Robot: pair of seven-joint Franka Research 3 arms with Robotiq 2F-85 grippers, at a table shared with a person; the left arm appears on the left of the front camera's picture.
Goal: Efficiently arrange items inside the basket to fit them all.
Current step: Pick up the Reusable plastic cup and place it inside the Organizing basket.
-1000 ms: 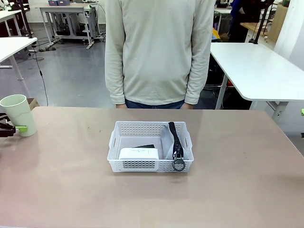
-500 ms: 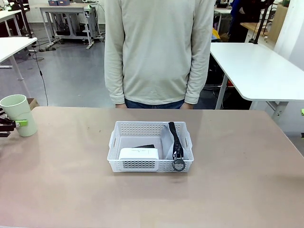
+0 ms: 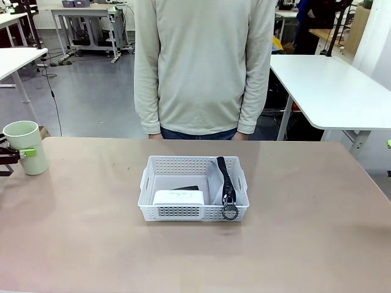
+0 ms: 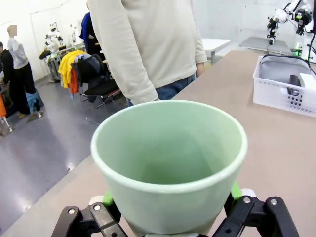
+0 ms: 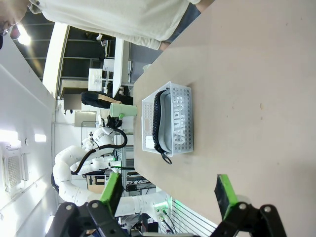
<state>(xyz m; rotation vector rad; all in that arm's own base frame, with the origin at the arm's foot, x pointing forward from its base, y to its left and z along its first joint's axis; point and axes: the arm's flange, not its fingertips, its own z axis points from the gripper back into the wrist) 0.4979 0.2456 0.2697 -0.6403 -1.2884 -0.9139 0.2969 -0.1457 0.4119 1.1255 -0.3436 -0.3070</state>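
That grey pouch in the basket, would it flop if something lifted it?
Probably floppy: the grey pouch slumps against the basket wall. Its strap drapes over the rim, ring dangling outside, so it might snag. It looks light.

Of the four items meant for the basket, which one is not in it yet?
The pale green cup. The left gripper is shut on it at the table's left edge, away from the basket; the white box, grey pouch and black stapler lie inside.
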